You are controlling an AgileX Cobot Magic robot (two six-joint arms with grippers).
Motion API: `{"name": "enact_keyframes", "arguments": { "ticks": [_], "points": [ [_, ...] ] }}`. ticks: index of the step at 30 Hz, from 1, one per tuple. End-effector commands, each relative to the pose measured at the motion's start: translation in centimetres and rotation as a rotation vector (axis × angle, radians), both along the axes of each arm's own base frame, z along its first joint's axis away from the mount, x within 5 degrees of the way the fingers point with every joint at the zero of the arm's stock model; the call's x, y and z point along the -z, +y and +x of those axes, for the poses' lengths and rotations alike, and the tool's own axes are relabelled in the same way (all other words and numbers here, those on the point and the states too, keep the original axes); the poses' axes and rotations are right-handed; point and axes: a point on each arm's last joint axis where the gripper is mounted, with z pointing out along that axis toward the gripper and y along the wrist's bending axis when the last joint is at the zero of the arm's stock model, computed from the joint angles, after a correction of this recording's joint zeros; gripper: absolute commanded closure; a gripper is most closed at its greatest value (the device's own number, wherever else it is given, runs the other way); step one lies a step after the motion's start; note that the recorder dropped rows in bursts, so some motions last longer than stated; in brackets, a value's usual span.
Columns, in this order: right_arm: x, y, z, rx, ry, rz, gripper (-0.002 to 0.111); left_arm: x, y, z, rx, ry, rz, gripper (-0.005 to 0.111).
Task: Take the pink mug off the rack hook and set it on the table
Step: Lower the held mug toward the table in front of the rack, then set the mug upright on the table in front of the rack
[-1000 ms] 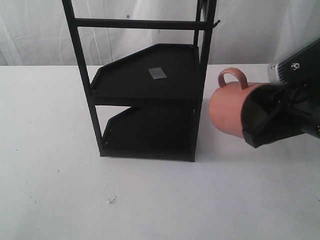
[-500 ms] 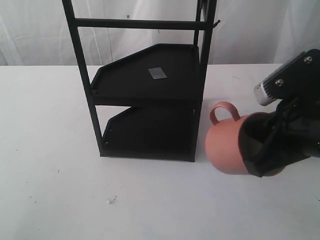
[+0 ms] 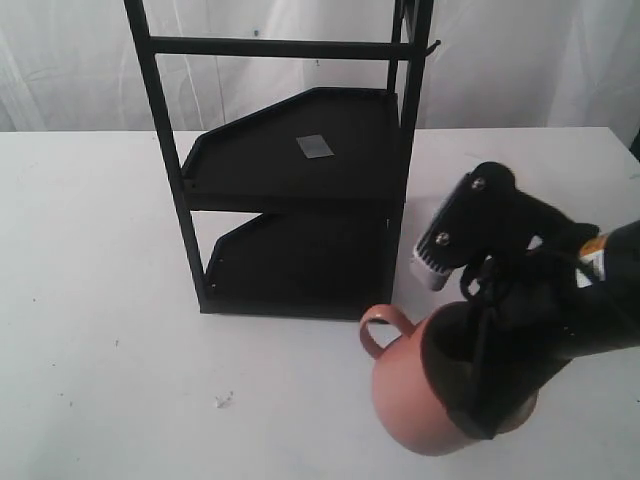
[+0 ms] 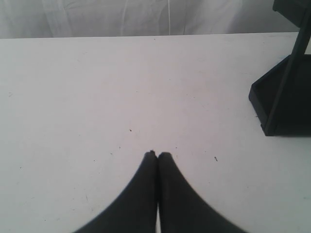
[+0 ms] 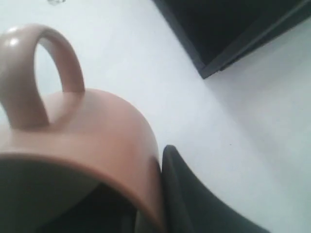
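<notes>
The pink mug point(image 3: 408, 398) is tipped on its side low over the table point(image 3: 110, 400), in front of the rack's right corner, with its handle point(image 3: 379, 326) pointing up and left. My right gripper point(image 3: 478, 385) is shut on the mug's rim. In the right wrist view one black finger point(image 5: 194, 199) presses the outside of the mug point(image 5: 92, 126), and the other is hidden in its dark inside. Whether the mug touches the table I cannot tell. The rack hook point(image 3: 432, 45) sticks out bare from the rack point(image 3: 300, 160). My left gripper point(image 4: 158, 155) is shut and empty over the table point(image 4: 97, 87).
The rack's lower tray corner point(image 4: 284, 99) lies off to one side in the left wrist view, and its edge point(image 5: 228, 34) shows beyond the mug in the right wrist view. A small white scrap point(image 3: 222, 401) lies on the table in front of the rack.
My right gripper has carried the mug down and to the left, from beside the rack's upper shelf to low in front of its right corner. The left gripper's earlier position is not shown.
</notes>
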Motion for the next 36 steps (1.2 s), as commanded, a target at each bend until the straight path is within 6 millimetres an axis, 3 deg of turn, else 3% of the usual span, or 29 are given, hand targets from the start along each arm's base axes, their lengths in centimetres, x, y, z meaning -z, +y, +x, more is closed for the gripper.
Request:
{"name": "enact_keyframes", "arguments": {
  "ticks": [1,7,18,29,36],
  "points": [
    [0.4,1.9,1.1,-0.053,0.03,-0.031,0.108,0.0,0.0,0.0,0.002,-0.007,-0.011,0.107],
    [1.3,3.9,3.3,-0.079,0.136,-0.102,0.108,0.0,0.0,0.0,0.002,-0.007,-0.011,0.107],
    [1.1,5.7,6.5,-0.13,0.148,-0.212,0.108,0.0,0.0,0.0,0.002,-0.007,-0.011,0.107],
    [1.5,7.3,8.2,-0.136,0.161,-0.214,0.108,0.0,0.0,0.0,0.002,-0.007,-0.011,0.107],
    [3.4,9.1,8.3,-0.179,0.182,-0.237,0.108,0.0,0.0,0.0,0.002,-0.007,-0.011,0.107]
  ]
}}
